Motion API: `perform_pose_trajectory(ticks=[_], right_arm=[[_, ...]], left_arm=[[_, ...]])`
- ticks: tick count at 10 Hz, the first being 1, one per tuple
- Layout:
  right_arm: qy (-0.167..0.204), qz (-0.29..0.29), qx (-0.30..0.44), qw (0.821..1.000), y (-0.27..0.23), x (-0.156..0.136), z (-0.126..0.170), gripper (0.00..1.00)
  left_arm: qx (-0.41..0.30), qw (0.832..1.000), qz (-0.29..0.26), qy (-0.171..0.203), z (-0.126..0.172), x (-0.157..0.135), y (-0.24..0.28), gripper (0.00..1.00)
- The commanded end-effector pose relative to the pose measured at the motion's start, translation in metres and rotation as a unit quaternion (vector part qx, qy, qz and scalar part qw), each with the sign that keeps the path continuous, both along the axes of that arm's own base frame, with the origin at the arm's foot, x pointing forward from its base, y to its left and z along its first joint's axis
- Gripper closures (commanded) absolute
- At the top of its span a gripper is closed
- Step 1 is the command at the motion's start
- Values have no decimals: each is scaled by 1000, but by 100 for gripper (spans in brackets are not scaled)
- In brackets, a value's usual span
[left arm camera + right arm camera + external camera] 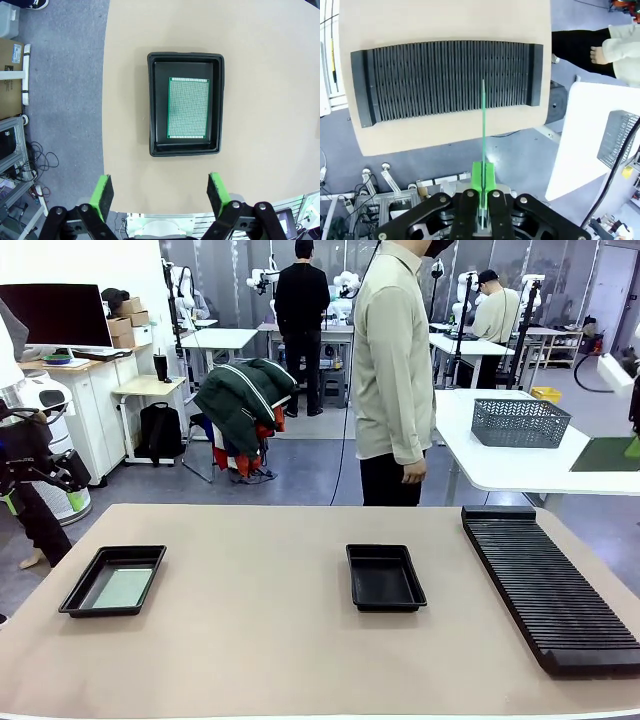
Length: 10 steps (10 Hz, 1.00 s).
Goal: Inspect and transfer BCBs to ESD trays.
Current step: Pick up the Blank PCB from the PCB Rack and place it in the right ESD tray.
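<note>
BCB one (188,107) lies flat in the left ESD tray (186,56), pale perforated face up, beneath your left gripper (160,191), whose fingers stand spread and empty. Your right gripper (483,175) clamps the second BCB (483,120) by one end. It shows as a thin green line, edge-on over the slotted rack (420,80) at right, probably held clear for inspection before going to the empty middle tray (385,578).

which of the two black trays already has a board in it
The left tray, on the robot's left side: a green board lies flat on its floor. The middle tray has a bare black floor.
</note>
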State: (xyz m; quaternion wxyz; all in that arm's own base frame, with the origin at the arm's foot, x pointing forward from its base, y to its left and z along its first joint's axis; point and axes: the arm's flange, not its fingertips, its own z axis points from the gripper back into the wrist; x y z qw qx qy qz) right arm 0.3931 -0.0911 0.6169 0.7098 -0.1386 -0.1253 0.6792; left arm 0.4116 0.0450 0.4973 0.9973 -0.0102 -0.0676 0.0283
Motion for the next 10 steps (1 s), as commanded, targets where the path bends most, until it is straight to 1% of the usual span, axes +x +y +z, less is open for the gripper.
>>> perform_pose_trajectory(ticks=[1, 3, 5, 6, 7, 10], right_arm=[[3, -9, -10, 1000, 2, -3, 26, 100], [-1, -12, -11, 1000, 0, -9, 48, 100], [-3, -15, -12, 1000, -3, -12, 60, 100], [-8, -9, -11, 1000, -6, -14, 63, 100], [-12, -4, -5, 1000, -5, -12, 59, 100], [-12, -4, -5, 1000, -5, -12, 59, 100]], left_arm=[[1, 1000, 1, -3, -2, -1, 0, 0], [1, 1000, 1, -3, -2, -1, 0, 0], [1, 1000, 1, -3, -2, -1, 0, 0], [1, 1000, 1, -3, -2, -1, 0, 0], [1, 1000, 1, -3, -2, -1, 0, 0], [1, 1000, 1, -3, -2, -1, 0, 0]])
